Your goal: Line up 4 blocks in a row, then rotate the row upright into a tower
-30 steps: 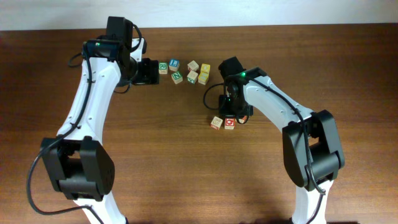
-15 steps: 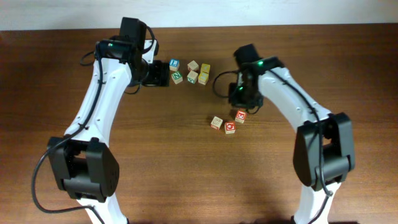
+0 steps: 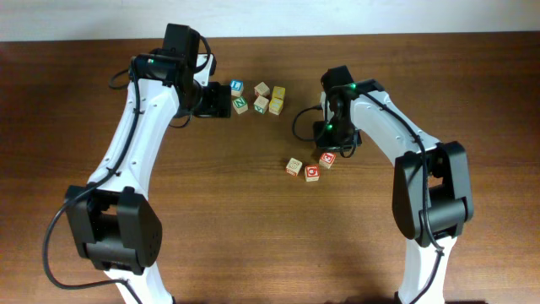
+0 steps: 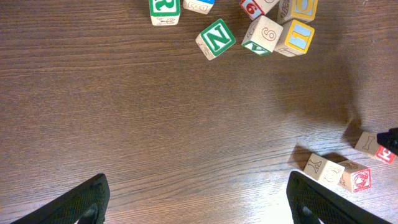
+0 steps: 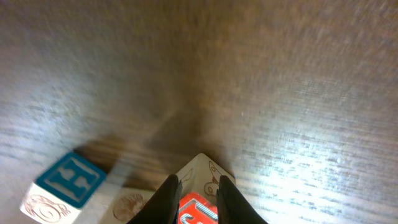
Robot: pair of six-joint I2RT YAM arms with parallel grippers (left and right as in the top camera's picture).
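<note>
Right claw over block, corner-forward perhaps

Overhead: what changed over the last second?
Right pincer pulled back off the red-printed blocks, uncovering a third red block; release unclear. Left pincer, open, slid toward the far cluster, hiding the green R cube from above. Cluster blocks stayed put.
</note>
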